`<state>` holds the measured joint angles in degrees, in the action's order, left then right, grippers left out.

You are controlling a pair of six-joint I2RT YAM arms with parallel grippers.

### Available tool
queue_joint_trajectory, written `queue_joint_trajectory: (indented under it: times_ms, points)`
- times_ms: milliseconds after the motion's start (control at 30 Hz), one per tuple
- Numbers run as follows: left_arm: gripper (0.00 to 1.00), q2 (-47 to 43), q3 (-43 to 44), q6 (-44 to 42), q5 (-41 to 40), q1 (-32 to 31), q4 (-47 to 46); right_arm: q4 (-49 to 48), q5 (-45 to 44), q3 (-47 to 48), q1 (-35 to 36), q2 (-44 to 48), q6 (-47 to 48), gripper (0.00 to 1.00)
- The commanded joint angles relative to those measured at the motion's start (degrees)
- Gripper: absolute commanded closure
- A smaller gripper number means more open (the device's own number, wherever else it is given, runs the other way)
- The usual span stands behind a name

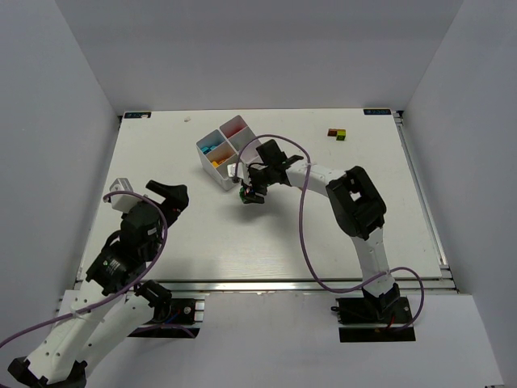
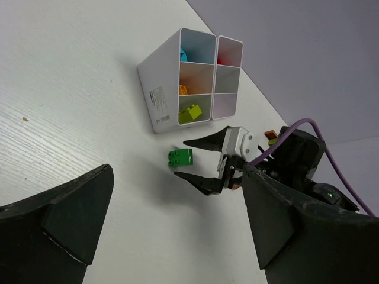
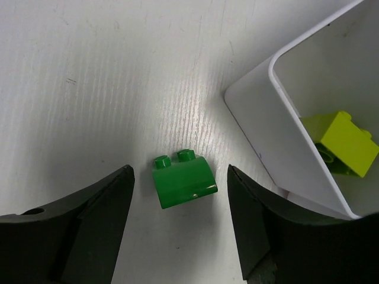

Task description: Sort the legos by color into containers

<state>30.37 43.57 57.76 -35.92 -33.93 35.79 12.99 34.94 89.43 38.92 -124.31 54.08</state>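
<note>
1. Nearest, on the left, the left gripper (image 1: pixel 168 196) hangs above the white table (image 1: pixel 202 238). Its fingers are spread wide with nothing between them, and it takes no part in the work.
2. Further in, the right gripper (image 1: pixel 252 194) points down at the table, just beside the near corner of the tray. Its jaws stand apart, one on each side of a brick, with bare table showing on both sides. It has nothing in its grasp.
3. Between those jaws lies a small bright-green plastic brick with two studs (image 3: pixel 182 184). It rests on the table just outside the tray's wall, not in any compartment.
4. The step in hand looks like the approach to pick up this green brick. The next move calls for closing squarely on its two flat sides without nudging it against the tray. The gripper then needs to lift clear of the rim before carrying the brick over.
5. Beyond is the white plastic tray with six compartments (image 3: pixel 260 121). The compartment closest to the brick holds a yellow-green brick (image 3: pixel 346 142), but an empty one in the other row seems the likeliest home for the green one. Blue, orange and red pieces show in other compartments.
6. Farthest, well apart at the right of the table, a dark reddish brick and a green one sit together as a small pair (image 1: pixel 337 132), unsorted.
</note>
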Motion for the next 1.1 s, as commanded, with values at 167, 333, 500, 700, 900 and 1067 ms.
queue_joint_trajectory:
  times_ms: [167,333,500,700,900,1067]
  points:
    - [0.02,0.1,0.6,0.1,-0.7,0.2,0.5,2.3,2.0,2.9,0.1,-0.3,4.4,0.48]
    - [0.02,0.6,0.4,0.0,-0.4,0.2,-0.4,3.0,2.9,1.2,-0.2,1.4,5.3,0.74]
    - [0.02,1.1,0.4,-0.4,-0.2,0.2,-1.1,5.3,3.3,0.7,-0.4,3.9,5.1,0.95]
    - [0.02,0.8,0.0,-0.3,-0.1,0.2,-1.6,-5.8,3.2,0.4,-3.4,12.7,-20.4,1.0]
    - [0.02,1.8,-0.9,-0.5,0.9,0.2,-3.4,-16.5,-12.0,1.3,-5.0,14.7,-40.7,1.0]
    - [0.02,2.7,-0.3,-1.2,1.2,0.2,-3.7,-16.8,-22.9,8.6,-5.0,8.2,-49.7,1.0]
